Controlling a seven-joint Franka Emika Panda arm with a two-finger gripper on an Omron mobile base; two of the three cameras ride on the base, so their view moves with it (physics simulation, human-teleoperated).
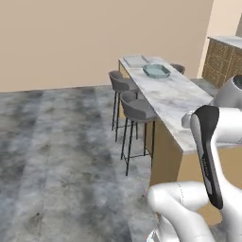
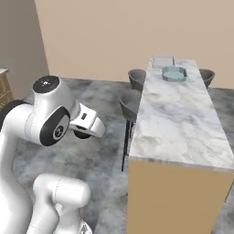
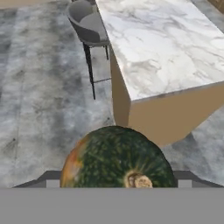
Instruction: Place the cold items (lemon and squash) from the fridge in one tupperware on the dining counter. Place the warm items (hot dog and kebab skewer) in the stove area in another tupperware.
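Squash (image 3: 116, 158) sits between wide-spread jaws of the gripper (image 3: 114, 183), apparently held; its round bulk could slip loose before reaching the tub (image 2: 174, 73) far ahead on the counter (image 2: 178, 119).

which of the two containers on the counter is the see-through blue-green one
The nearer tupperware; the one beyond it, at the counter's far end, is flat and grey.

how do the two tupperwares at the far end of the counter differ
The pale blue-green tupperware bowl has cut corners and raised walls with an open hollow; the flat grey square tupperware looks low, its rim barely rising. The blue-green one sits nearer the robot, the grey one beyond it at the counter's far end. The blue-green one is tinted; the grey one nearly matches the white marble counter. Both rest on that counter and look empty.
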